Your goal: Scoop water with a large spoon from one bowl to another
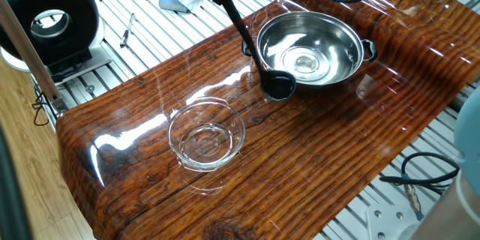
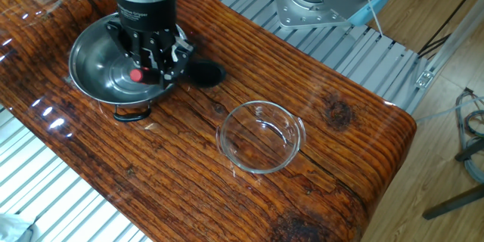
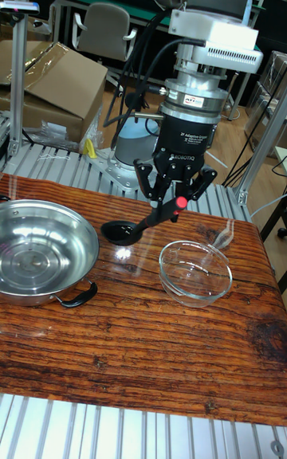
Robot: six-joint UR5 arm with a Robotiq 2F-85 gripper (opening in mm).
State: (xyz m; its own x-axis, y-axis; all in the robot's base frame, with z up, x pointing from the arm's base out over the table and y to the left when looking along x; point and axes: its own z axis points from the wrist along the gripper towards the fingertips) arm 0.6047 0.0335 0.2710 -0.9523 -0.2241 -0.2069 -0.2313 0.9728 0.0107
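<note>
My gripper (image 3: 177,202) pinches the handle of the big black spoon (image 3: 135,229) near its red tip. In the tall fixed view, the spoon's cup hangs between the steel bowl (image 3: 36,260) at 9 o'clock and the glass bowl (image 3: 196,272) at 4 o'clock, above the wooden table (image 3: 143,347).

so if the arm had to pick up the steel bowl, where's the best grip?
Probably a side handle: pinch that black loop, coming in from above. The steel bowl looks too wide and smooth-walled for the end effector, which currently holds the ladle.
</note>
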